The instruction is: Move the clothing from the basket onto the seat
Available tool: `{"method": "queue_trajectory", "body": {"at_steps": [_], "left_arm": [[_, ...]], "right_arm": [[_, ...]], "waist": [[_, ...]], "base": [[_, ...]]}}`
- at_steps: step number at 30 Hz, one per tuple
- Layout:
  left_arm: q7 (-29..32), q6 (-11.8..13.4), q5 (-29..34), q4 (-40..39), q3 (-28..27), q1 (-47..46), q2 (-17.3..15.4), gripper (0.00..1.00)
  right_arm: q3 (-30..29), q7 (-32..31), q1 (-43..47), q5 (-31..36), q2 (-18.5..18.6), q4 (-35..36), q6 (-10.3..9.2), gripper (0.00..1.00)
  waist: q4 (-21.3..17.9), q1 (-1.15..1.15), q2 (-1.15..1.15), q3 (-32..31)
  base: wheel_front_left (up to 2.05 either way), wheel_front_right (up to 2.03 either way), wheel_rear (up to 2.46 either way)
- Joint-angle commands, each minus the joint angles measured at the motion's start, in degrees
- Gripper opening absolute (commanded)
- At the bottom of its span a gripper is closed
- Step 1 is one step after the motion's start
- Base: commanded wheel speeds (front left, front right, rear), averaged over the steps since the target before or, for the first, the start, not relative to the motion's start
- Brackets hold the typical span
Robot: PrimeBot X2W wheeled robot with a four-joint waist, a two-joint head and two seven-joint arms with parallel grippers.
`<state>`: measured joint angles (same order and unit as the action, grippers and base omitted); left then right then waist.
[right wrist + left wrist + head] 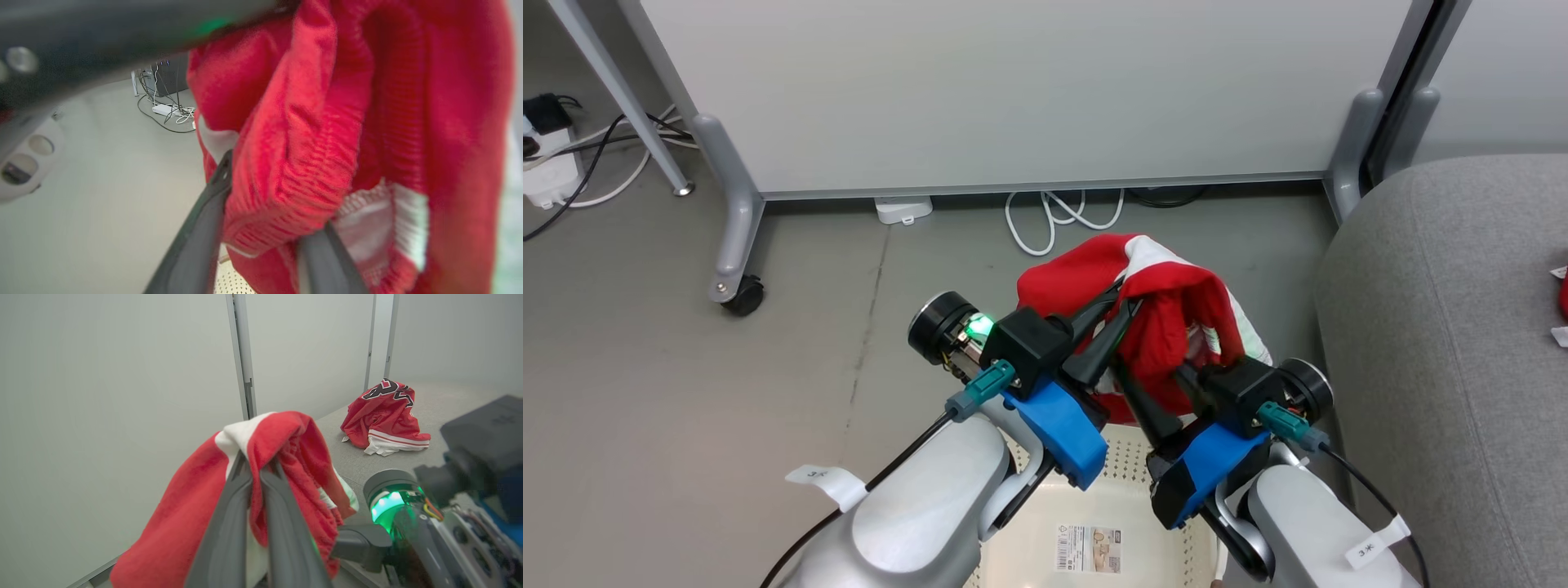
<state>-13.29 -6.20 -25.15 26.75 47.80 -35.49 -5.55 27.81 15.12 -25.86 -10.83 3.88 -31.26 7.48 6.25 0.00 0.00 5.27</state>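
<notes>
A red garment with white trim, part of the clothing (1168, 302), hangs above the basket (1029, 531), a cream perforated tub at the bottom of the head view. My left gripper (1129, 296) is shut on the garment's top fold; in the left wrist view the gripper (255, 467) pinches it where red meets white. My right gripper (1152, 367) reaches into the cloth from below. In the right wrist view this gripper (273, 196) has its fingers apart, with the ribbed red waistband (294, 171) bunched between them. A second red garment (384, 416) lies on the grey seat (1445, 327).
A white partition (1013, 90) on castor feet stands behind the basket, with white cables (1058, 216) and a power strip on the grey floor beneath it. The seat fills the right side, close to my right arm. A metal table leg (621, 98) stands at the far left.
</notes>
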Motion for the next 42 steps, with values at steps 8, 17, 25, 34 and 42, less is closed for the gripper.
{"method": "queue_trajectory", "body": {"at_steps": [8,17,25,34,42], "left_arm": [[-0.7,-0.3,-0.5,0.8,0.2,-1.4,-0.1,0.0],[-0.9,0.0,-0.7,1.2,0.5,-1.4,-0.4,0.0],[-1.1,0.4,-0.9,1.3,0.5,-1.6,-0.4,0.0],[-1.5,1.1,-0.5,1.1,0.6,-1.7,-0.6,1.0],[-1.6,1.5,-0.3,1.1,0.6,-1.6,-0.7,1.0]], "right_arm": [[0.1,0.0,-0.8,-1.3,-0.4,-0.2,0.02,0.0],[0.3,0.0,0.2,-1.5,-0.6,0.6,0.03,0.0],[0.4,0.0,0.1,-1.8,-0.6,0.8,0.03,0.0],[0.4,0.0,0.0,-1.8,-0.5,1.2,0.03,0.0],[0.5,0.0,0.2,-2.0,-0.3,1.2,0.03,0.0]], "waist": [[0.1,0.0,0.0,0.0],[-0.5,0.0,0.0,-0.1],[-0.6,0.0,0.0,0.0],[-0.7,0.0,0.0,0.1],[-1.0,0.0,0.0,0.0]], "base": [[0.0,0.0,0.0],[0.0,0.0,0.0],[0.0,0.0,0.0],[0.0,0.0,0.0],[0.0,0.0,0.0]]}}
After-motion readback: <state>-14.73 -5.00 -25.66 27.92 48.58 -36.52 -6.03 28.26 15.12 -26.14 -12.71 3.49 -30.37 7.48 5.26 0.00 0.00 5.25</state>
